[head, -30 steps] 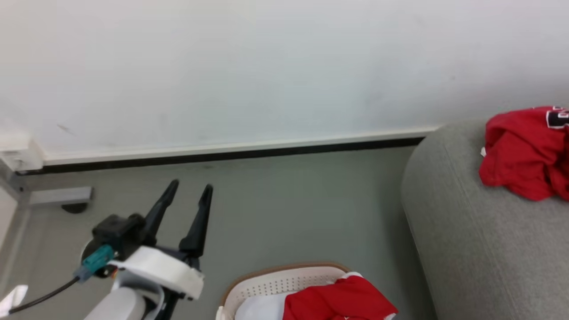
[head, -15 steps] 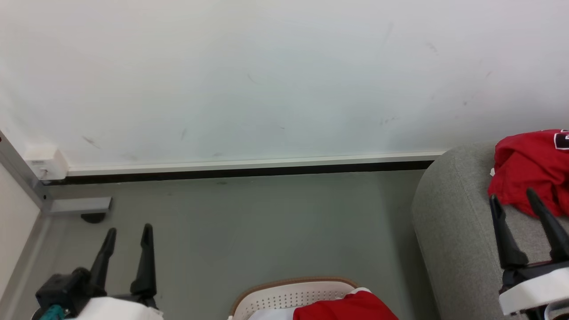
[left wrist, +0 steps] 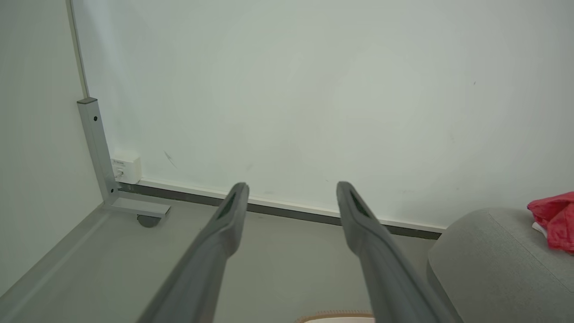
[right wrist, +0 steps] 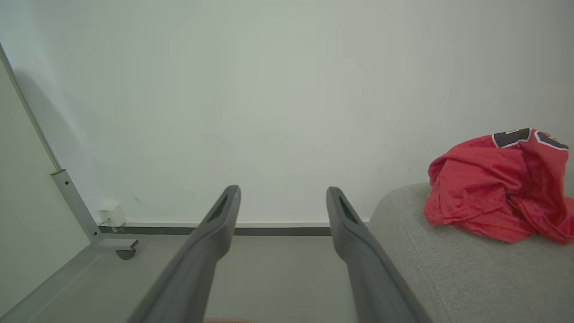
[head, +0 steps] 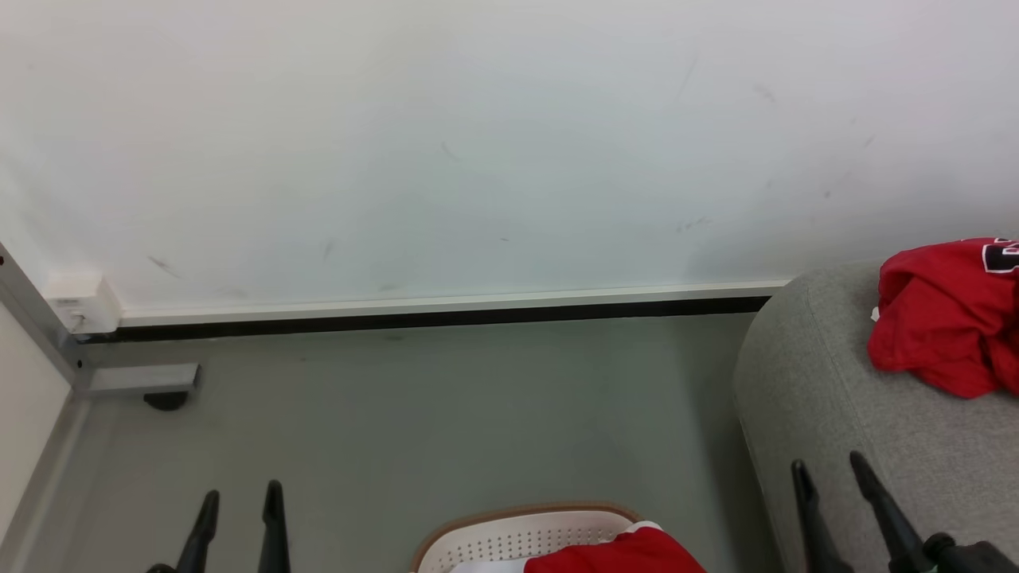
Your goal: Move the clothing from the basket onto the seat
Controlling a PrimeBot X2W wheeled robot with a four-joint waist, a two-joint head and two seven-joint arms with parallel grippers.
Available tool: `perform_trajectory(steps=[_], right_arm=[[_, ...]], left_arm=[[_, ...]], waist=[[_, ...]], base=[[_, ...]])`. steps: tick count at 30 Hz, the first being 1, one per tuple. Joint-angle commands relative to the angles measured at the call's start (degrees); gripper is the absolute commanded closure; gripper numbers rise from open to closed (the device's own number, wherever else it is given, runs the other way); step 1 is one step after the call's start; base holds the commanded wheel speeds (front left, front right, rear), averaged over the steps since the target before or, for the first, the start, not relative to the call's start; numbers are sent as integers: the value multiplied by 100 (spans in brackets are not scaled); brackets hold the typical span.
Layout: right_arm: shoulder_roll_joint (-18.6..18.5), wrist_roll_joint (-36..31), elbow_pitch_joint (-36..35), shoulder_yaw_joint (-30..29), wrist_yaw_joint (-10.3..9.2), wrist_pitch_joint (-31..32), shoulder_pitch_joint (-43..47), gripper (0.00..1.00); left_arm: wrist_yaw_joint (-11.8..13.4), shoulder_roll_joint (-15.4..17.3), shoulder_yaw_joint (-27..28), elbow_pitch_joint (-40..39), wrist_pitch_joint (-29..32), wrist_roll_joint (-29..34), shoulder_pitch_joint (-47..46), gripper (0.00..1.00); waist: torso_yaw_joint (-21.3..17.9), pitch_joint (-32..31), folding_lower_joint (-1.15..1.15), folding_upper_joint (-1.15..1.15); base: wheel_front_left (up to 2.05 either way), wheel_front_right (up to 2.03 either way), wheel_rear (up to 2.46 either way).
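Observation:
A crumpled red garment (head: 947, 326) with black numerals lies on the grey seat (head: 828, 398) at the right; it also shows as the red garment (right wrist: 493, 184) on the seat (right wrist: 448, 264) in the right wrist view. A second red garment (head: 617, 553) lies in the white basket (head: 509, 537) at the bottom edge. My left gripper (head: 239, 497) stands open at the lower left, over the floor beside the basket, with nothing between its fingers. Open and empty too, my right gripper (head: 828, 465) is low over the seat's near part.
A white wall with a dark baseboard (head: 430, 314) runs behind the grey floor (head: 446, 414). A metal frame foot with a caster (head: 143, 382) and a small white wall box (head: 80, 302) stand at the left corner.
Both grippers have dropped toward the bottom edge of the head view, and the right one came into view over the seat. The camera tilted up a little early on. The garments lie unmoved.

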Motion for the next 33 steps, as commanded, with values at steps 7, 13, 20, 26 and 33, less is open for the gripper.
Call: perform_trajectory(steps=[7,13,20,26,33], right_arm=[[113,-129,353,169,-13,-152,-128,0],[137,-181,402,227,-13,-189,-280,0],[155,-183,436,255,-13,-189,-300,0],[168,-163,398,271,-13,-192,-348,0],[178,-137,368,269,-13,-192,-541,0]], left_arm=[[-378,-379,339,184,-4,376,53,0],[-638,-561,570,285,-5,598,-56,0],[-800,-683,696,332,-5,778,-83,0],[-934,-773,733,368,-5,806,-199,0],[-1084,-806,489,556,-5,912,-553,0]], waist=[[-30,23,0,0],[-47,59,0,0],[-54,57,0,0],[-97,109,0,0],[-264,289,0,0]], base=[[0,0,0],[0,0,0],[0,0,0],[0,0,0],[0,0,0]])
